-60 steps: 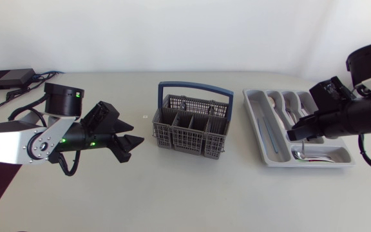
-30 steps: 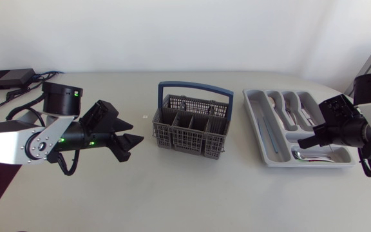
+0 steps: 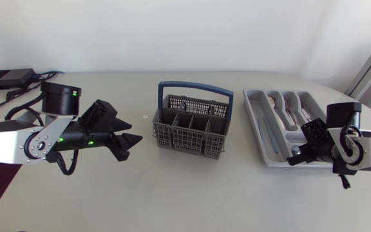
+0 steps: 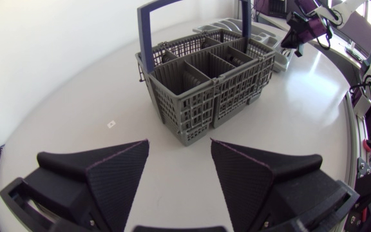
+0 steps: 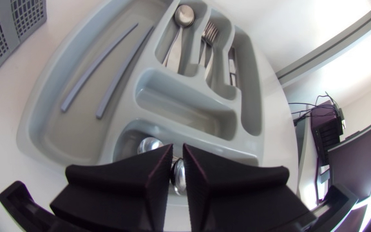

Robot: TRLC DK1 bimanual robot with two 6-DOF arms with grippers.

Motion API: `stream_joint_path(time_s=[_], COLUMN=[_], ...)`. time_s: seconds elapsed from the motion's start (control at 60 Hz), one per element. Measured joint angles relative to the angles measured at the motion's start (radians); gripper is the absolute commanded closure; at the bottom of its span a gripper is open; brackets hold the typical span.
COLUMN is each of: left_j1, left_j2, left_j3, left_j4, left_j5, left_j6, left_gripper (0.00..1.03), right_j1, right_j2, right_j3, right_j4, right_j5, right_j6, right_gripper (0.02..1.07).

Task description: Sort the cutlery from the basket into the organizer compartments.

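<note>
The grey basket (image 3: 190, 121) with its blue handle stands mid-table, and the organizer (image 3: 256, 124) lies to its right. The left gripper (image 3: 131, 142) sits well left of the basket and points at it, its fingers spread wide with nothing between them. The right gripper (image 3: 292, 158) hangs over the organizer's near crosswise compartment — fingers drawn together to a thin slit, grasping nothing — and a spoon (image 5: 148, 145) lies in that compartment beneath it. A second spoon (image 5: 184, 16) and a fork (image 5: 211, 32) lie in the far long compartments.
</note>
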State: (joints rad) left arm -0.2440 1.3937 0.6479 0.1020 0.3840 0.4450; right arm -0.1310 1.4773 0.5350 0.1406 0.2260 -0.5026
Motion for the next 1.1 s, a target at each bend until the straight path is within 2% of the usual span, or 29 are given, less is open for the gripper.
stream_joint_path(time_s=[0.217, 0.467, 0.6, 0.833, 1.1], left_j1=[0.001, 0.005, 0.022, 0.034, 0.015], left_j2=[0.004, 0.072, 0.185, 0.385, 0.435], left_j3=[0.022, 0.119, 0.217, 0.348, 0.359], left_j4=[0.000, -0.002, -0.001, -0.021, -0.031], left_j5=[0.000, 0.000, 0.000, -0.016, -0.019], left_j6=[0.000, -0.028, -0.058, -0.080, -0.080], left_gripper=[0.36, 0.37, 0.37, 0.37, 0.37], right_j1=[0.040, 0.168, 0.272, 0.354, 0.407], right_j2=[-0.066, -0.336, -0.379, -0.211, 0.053], right_j3=[-0.024, 0.010, 0.061, 0.130, 0.266], right_j4=[-0.016, -0.229, -0.280, -0.218, -0.166], right_j5=[0.000, -0.024, -0.103, -0.173, -0.215], right_j6=[0.000, 0.011, 0.072, 0.158, 0.195], right_gripper=[0.50, 0.50, 0.50, 0.50, 0.50])
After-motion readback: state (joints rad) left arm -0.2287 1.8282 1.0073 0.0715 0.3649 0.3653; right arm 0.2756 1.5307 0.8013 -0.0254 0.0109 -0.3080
